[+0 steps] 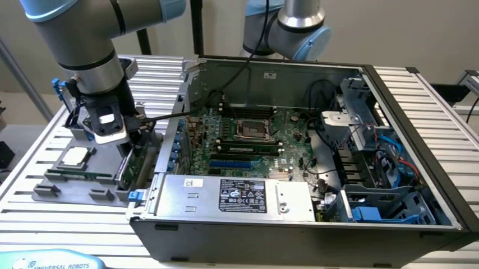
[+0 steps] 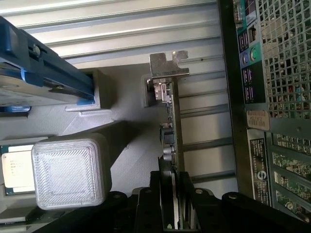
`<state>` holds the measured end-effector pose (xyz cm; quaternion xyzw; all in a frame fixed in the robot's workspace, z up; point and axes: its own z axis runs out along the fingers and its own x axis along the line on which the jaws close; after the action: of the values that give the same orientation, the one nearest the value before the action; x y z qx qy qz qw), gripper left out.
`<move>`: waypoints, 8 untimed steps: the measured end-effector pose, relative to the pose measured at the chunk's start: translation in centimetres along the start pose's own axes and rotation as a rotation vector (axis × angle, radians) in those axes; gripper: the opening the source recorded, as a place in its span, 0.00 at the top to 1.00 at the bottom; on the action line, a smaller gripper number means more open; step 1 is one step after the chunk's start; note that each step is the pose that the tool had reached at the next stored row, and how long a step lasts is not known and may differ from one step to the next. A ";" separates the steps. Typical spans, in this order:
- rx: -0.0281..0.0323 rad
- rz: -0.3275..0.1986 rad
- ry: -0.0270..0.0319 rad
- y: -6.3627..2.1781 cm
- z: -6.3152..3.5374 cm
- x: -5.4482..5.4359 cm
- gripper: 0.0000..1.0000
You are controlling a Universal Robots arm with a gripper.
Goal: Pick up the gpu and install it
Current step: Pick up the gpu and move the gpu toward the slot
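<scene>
Gpu stands on edge in a grey holder beside the case, pincer clamped on it.

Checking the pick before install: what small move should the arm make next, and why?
Probably a short straight lift, once its grip is sure: the gripper straddles the gpu, which stands on edge in the grey holder beside the open case, so sideways motion could jam it.

Arm: grey cylindrical links with light-blue joint caps. Black wrist housing bears a white patch; a black cable trails toward 2 o'clock. Gripper: black, blocky.
</scene>
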<state>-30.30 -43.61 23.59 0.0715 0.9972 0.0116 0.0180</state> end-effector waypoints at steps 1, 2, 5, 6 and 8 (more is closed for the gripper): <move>-0.0003 -0.009 0.0003 0.00 0.00 0.0 0.72; -0.0006 -0.022 0.0005 -0.01 0.00 0.0 0.72; -0.0016 -0.067 0.0014 -0.01 0.01 0.0 0.72; -0.0019 -0.083 0.0020 -0.01 0.00 0.0 0.72; -0.0027 -0.111 0.0028 0.00 0.00 0.0 0.72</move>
<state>-30.35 -43.61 23.59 0.0161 0.9996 0.0120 0.0173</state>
